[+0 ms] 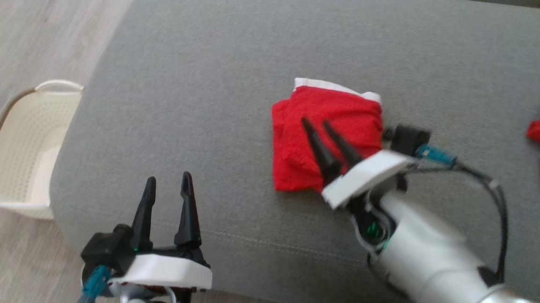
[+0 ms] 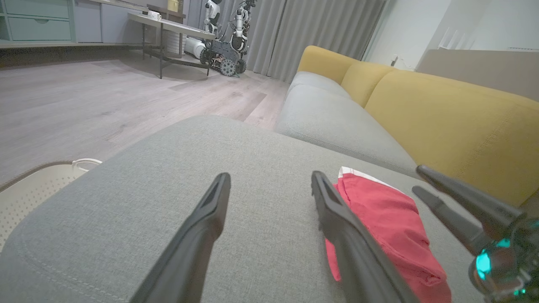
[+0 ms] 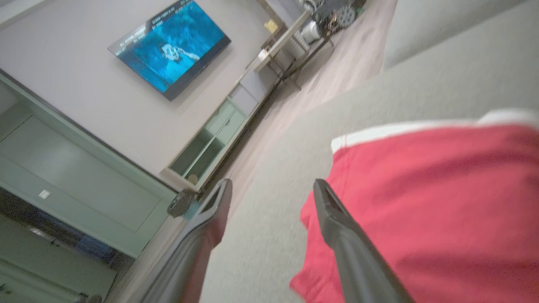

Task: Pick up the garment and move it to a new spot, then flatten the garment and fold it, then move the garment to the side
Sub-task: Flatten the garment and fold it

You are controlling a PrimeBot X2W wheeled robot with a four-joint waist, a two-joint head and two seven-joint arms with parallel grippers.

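left pincer point(image 1: 168, 177) and right pincer point(image 1: 314, 121) agape, empty; garment point(image 1: 342, 109) well inside cushion point(image 1: 201, 104) edges

No legible text, labels or numbers, TV screen point(image 3: 170, 48) caption too blurred

You get soft, even room light on the sofa point(image 1: 228, 79), with no glare and only faint shadows. Your head view is slightly smeared by motion: the garment point(image 1: 297, 140) has fuzzy edges and the right forearm point(image 1: 421, 250) streaks. Your right wrist view is blurrier still, with the television point(image 3: 170, 48) glowing bright blue. Your left wrist view is the sharpest, though wide-angle stretch shows toward its edges.
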